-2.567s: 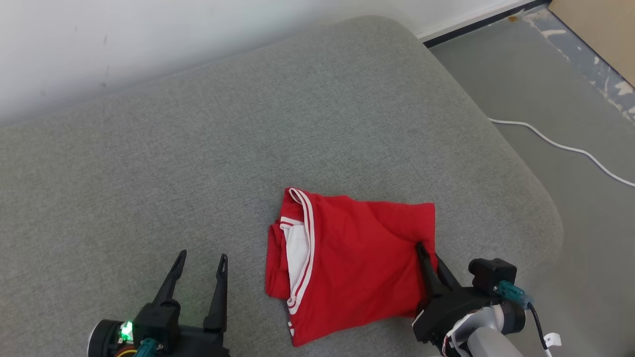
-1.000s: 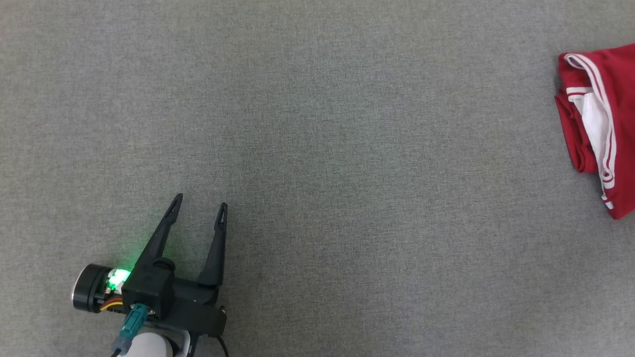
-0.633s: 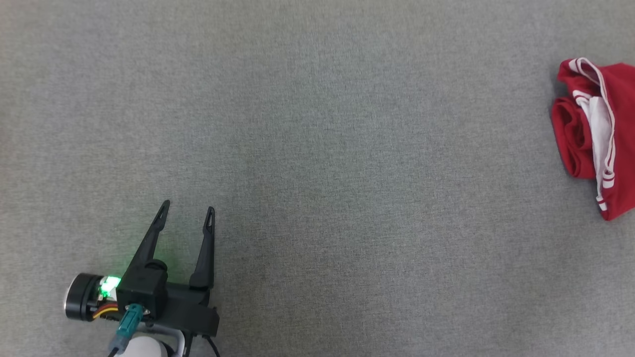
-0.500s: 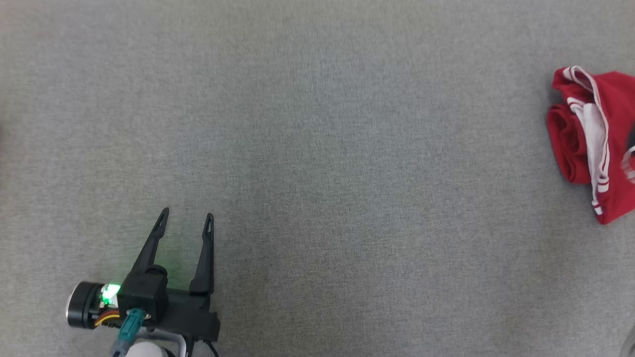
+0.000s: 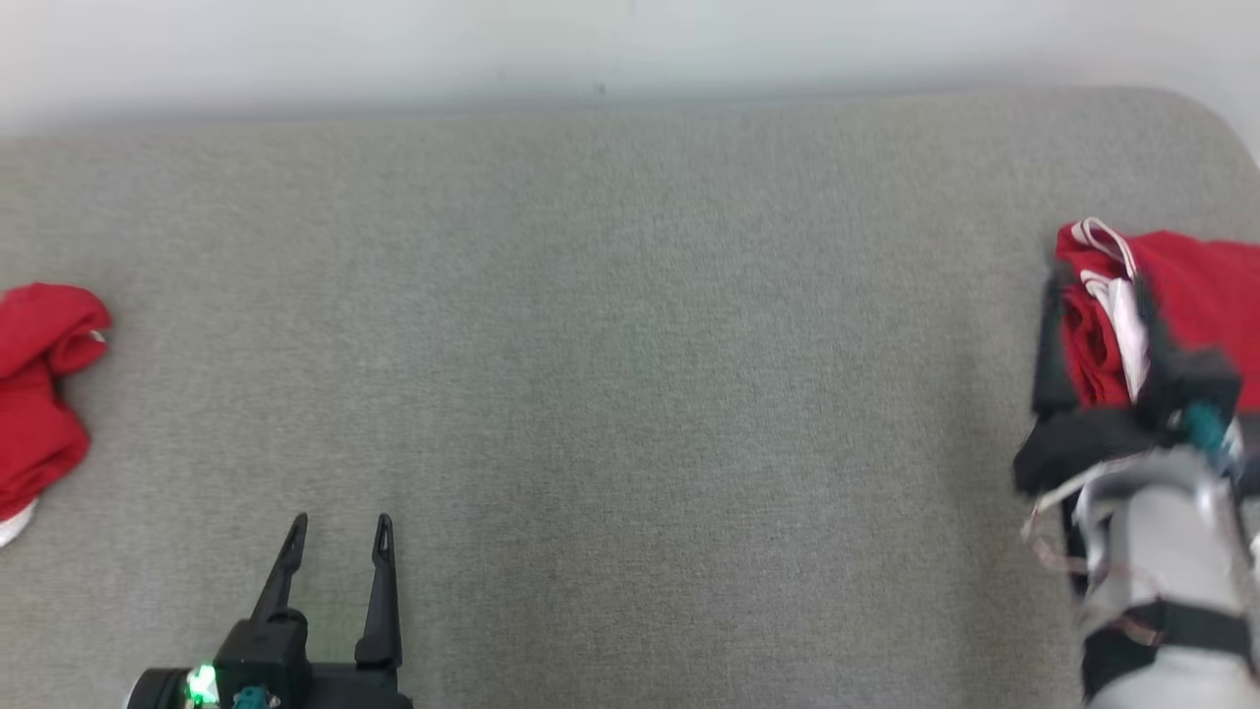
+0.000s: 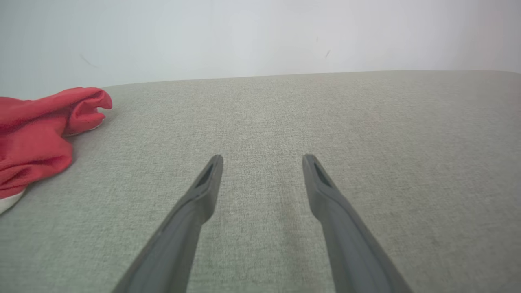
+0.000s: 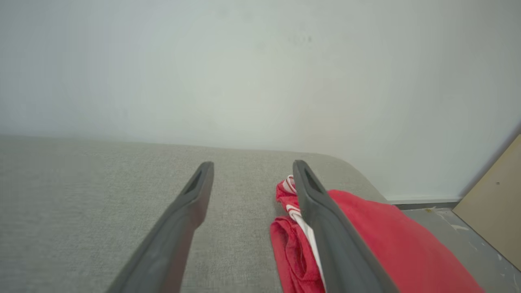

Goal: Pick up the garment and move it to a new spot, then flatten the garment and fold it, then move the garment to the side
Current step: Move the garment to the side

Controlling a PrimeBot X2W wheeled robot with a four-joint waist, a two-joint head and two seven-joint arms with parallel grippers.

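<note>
Working upward from the bottom edge of the head view, the left gripper [image 5: 341, 519] sat at the lower left with its fingers spread and nothing between them, over bare grey cushion [image 5: 630, 345]. The right gripper [image 7: 253, 165] occupied the right edge of that view and was blurred. Its own wrist view showed the fingers likewise parted, with cushion fabric in the gap and the right-hand finger crossing in front of the white-trimmed edge of the folded garment [image 7: 366, 236]. Whether that finger touched the cloth could not be determined. The folded garment lay at the far right of the head view, near the rounded end of the cushion, which suggested that the move to the side was complete or nearly so. Hazard one: a fingertip snagging the loose trimmed layers on withdrawal was judged likely to drag the fold open, so a straight lift clear of the cloth was advisable. Hazard two: in the right wrist view the garment reached toward the floor [image 7: 452, 236] at the lower right, so a sideways push could have slid it off the cushion. Hazard three: a crumpled red garment [image 5: 34, 394] lay at the left edge, well apart from the folded one. Being the same colour, it could have been mistaken for the finished item. Beyond both, the pale wall [image 5: 591, 39] bounded the cushion's far edge.
</note>
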